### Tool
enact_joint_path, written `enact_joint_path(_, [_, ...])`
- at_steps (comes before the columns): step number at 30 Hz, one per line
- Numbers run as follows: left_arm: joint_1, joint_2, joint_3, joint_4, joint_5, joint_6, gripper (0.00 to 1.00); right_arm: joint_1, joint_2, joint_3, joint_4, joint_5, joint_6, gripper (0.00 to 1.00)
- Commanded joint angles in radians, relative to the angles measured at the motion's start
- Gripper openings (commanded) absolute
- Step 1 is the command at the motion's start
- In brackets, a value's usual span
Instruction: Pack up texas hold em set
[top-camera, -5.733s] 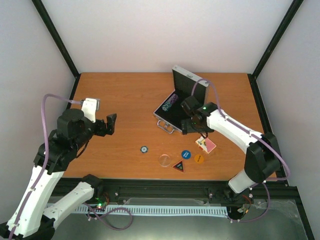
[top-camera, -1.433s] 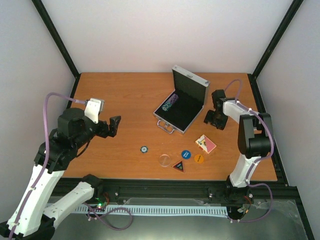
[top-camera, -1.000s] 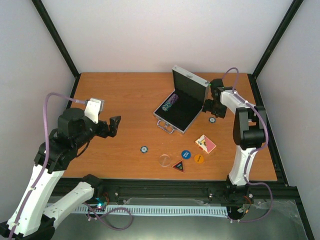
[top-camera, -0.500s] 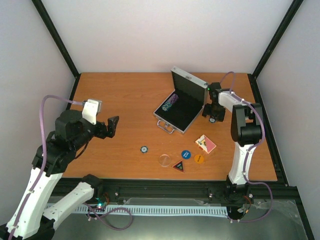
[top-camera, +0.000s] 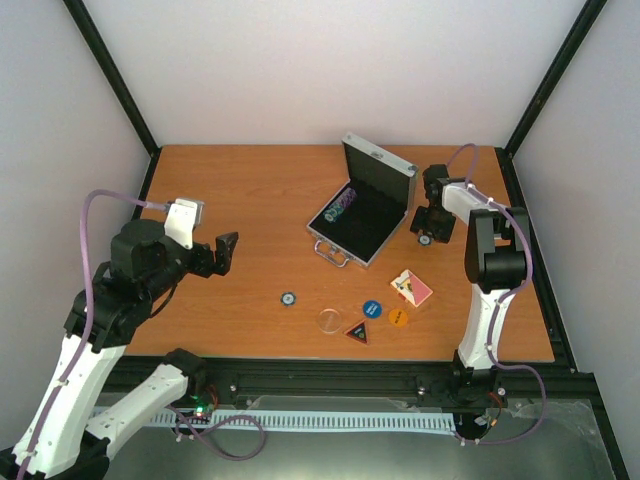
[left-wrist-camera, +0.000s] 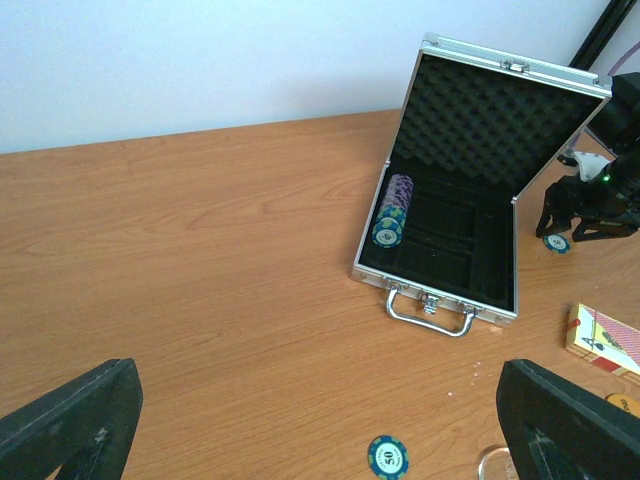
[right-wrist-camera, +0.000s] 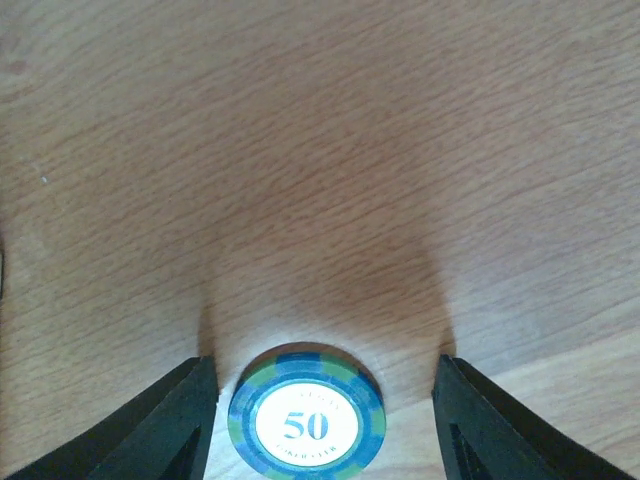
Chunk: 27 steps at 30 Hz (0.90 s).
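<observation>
Near edge: buttons (top-camera: 371, 309), loose chip (top-camera: 288, 298) and deck (top-camera: 411, 288) lay unpacked. Left gripper (top-camera: 224, 249) hovered, jaws wide. Farther: case (top-camera: 360, 205) open, racked chips (left-wrist-camera: 392, 210) inside. Right gripper (right-wrist-camera: 322, 405) wide, straddling 50 chip (right-wrist-camera: 306, 423) beside case. Step judged: chip pickup; next needs closing, lifting.

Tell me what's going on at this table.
Two robot arms are packing a poker set. The right end effector is open around a 50 chip on the table beside the open case, which holds a row of chips. The left end effector hovers open, holding nothing. The card deck, buttons and another chip lie loose.
</observation>
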Motion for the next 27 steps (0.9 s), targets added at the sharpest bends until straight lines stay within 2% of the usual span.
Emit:
enact_joint_path(1, [0.004,0.002,0.022,-0.011,-0.003,0.0,1.0,-0.008,0.0,-0.016,0.015,-0.008,0.004,0.6])
enact_joint_path(5, [0.004,0.003,0.024,-0.014,-0.006,0.002,1.0,-0.008,0.003,-0.024,0.024,-0.017,0.006,0.58])
enact_joint_path(13, [0.004,0.011,0.027,-0.012,-0.001,0.002,1.0,-0.007,-0.005,-0.045,0.034,-0.025,0.009,0.45])
enact_joint_path(17, [0.004,0.009,0.025,-0.012,-0.002,0.002,1.0,-0.008,-0.013,-0.057,0.035,-0.021,0.009,0.43])
enact_joint_path(22, [0.004,0.001,0.021,-0.012,-0.004,-0.001,1.0,-0.011,-0.04,-0.078,0.036,-0.008,0.01,0.45])
enact_joint_path(24, [0.004,0.0,0.016,-0.011,-0.004,-0.002,1.0,-0.011,-0.049,-0.084,0.034,-0.01,0.009,0.55])
enact_joint_path(27, [0.004,0.0,0.016,-0.011,-0.001,-0.003,1.0,-0.01,-0.065,-0.102,0.035,-0.018,0.01,0.58])
